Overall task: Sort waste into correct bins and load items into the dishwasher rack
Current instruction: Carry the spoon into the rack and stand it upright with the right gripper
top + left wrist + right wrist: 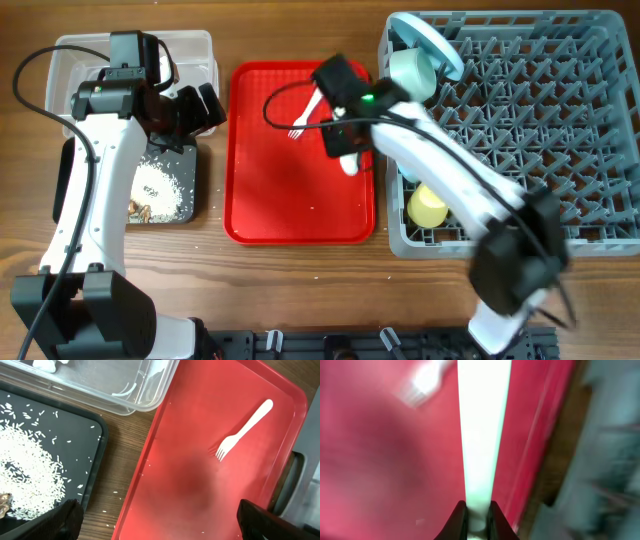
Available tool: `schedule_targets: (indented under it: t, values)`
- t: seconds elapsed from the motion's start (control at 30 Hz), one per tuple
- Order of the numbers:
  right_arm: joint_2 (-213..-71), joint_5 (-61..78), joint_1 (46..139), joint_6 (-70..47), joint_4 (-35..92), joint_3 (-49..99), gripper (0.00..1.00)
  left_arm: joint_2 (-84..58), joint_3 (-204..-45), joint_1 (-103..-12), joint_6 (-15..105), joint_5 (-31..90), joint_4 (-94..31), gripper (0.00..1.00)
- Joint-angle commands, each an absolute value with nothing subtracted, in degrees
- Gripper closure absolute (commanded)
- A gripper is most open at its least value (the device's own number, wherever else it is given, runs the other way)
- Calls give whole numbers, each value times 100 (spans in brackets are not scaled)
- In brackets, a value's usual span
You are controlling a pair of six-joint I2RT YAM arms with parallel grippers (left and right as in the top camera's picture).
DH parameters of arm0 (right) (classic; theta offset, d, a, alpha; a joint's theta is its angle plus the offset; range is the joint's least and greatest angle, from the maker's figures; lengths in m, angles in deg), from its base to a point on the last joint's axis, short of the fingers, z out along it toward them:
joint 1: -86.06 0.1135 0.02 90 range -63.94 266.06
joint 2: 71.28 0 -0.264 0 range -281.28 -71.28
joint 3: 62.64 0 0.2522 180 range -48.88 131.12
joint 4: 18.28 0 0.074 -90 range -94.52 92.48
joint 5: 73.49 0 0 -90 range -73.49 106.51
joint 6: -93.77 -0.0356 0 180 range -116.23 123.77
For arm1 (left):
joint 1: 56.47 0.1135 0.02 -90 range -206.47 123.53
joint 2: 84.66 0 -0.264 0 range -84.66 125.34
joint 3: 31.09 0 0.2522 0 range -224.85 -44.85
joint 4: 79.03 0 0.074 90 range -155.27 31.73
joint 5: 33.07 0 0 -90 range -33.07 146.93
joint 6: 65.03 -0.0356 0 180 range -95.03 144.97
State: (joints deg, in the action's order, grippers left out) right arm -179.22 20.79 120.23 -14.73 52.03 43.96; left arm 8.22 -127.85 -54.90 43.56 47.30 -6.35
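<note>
My right gripper (476, 510) is shut on the handle of the white plastic spoon (482, 435), just above the right side of the red tray; overhead, the spoon (348, 165) pokes out below the gripper (343, 148). The white fork (304, 116) lies on the tray beside it and also shows in the left wrist view (243, 430). My left gripper (160, 522) is open and empty over the tray's left edge. The black bin (185, 160) holds rice and brown scraps (140, 210). The clear bin (195, 55) stands behind it. The grey rack (540, 120) holds the blue plate (432, 40), green bowl (412, 72) and yellow cup (428, 207).
The flat red serving tray (290, 200) lies between the bins and the rack. Stray rice grains (112, 492) dot the wood between the black bin and the tray. The right arm reaches across the rack's left side.
</note>
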Motion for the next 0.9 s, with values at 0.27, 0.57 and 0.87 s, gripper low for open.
schedule_targets:
  t: [0.27,0.57,0.87]
  values:
    - [-15623,4481,11046,-750,5610,4641,96,781,-12870,-5473,4364,4761,-648,0]
    - [-15859,4100,9999,293,5785,3766,96,781,-12870,-5473,4364,4761,-648,0]
    - [-16224,3563,9890,478,5704,2958,91,781,-12870,-5473,4364,4761,-648,0]
